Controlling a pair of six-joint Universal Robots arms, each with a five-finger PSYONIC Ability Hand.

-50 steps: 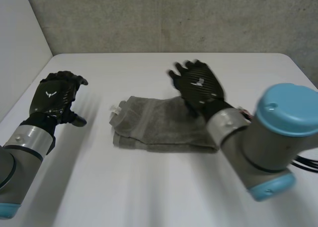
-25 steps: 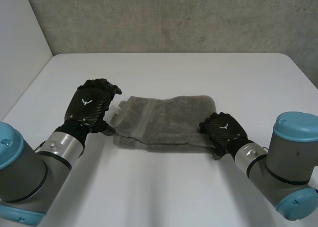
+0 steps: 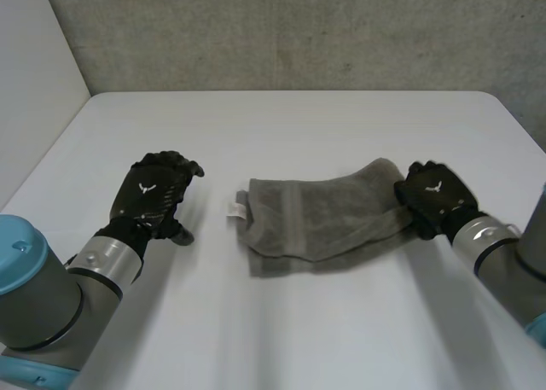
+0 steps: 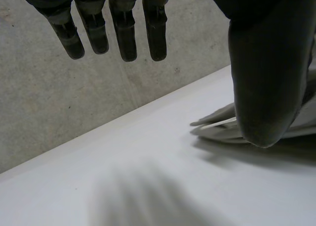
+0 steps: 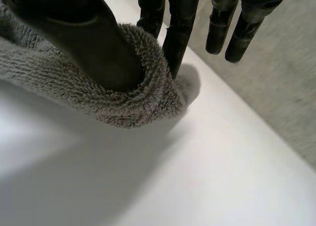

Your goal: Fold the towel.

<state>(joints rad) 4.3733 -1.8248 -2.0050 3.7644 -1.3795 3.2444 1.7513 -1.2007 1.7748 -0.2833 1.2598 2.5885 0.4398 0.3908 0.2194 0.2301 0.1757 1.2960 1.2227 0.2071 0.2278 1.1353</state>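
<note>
Towel (image 3: pixel 320 219) farther right, in right hand (image 3: pixel 435 198)

End of the towel (image 3: pixel 324 219) beneath the right hand (image 3: pixel 435 198); its white tag (image 3: pixel 235 209) illegibly small.

We saw a bright scene under soft, even light from above. The white table (image 3: pixel 281 339) was the brightest surface, and the grey wall (image 3: pixel 299 32) behind it looked duller and flat. The towel (image 3: pixel 316 224) cast a thin, faint shadow along its near edge. In the right wrist view, its lifted end threw a broad, soft-edged grey shadow on the table.
</note>
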